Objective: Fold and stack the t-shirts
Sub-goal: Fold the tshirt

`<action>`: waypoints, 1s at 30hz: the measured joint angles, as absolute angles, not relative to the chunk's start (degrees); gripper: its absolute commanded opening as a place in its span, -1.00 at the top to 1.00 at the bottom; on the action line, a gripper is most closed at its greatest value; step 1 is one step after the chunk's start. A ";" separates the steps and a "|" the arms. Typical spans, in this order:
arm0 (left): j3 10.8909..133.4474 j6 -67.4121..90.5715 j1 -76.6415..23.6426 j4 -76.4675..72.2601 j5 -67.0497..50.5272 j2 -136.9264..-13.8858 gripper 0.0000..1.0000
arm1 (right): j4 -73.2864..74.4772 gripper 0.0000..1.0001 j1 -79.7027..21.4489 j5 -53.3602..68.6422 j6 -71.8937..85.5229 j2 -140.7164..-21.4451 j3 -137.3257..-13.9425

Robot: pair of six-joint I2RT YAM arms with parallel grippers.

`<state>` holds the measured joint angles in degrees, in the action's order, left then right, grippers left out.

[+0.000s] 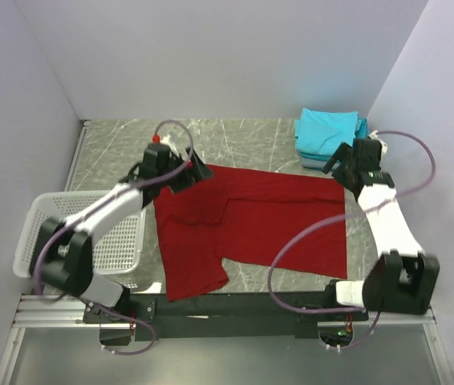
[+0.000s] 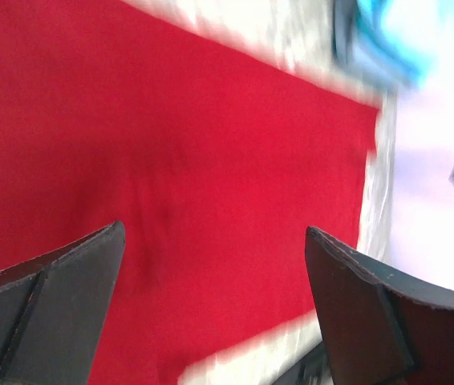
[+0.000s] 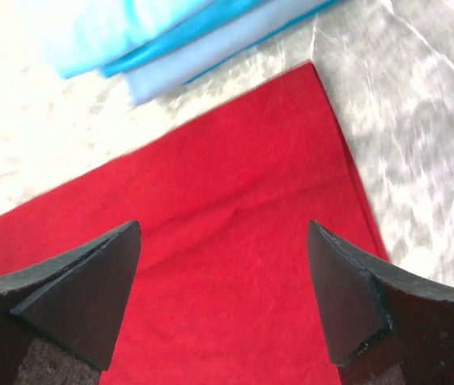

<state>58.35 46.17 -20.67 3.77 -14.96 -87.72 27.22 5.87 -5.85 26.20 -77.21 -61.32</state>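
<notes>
Wide-spread empty hands (image 2: pixel 215 229) (image 3: pixel 224 225) over red t-shirt (image 1: pixel 285 226)

Top cam overhead, whole table (image 1: pixel 243 140); both wrist cams close, down onto red shirt (image 2: pixel 211 160).

The top view is lit evenly and softly; only faint shadows are cast onto the red t-shirt (image 1: pixel 275 224), and fine detail is rendered somewhat soft. The left wrist view is smeared by motion blur, and its right side is blown out to white around the folded turquoise t-shirts (image 2: pixel 383 32). In the right wrist view the upper left is overexposed, and pale glare is seen on the table (image 3: pixel 419 120).
</notes>
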 measured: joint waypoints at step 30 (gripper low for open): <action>27.09 72.42 -60.69 42.52 -1.39 -53.04 -0.40 | 27.79 -0.86 6.04 -2.22 33.98 -55.75 -42.94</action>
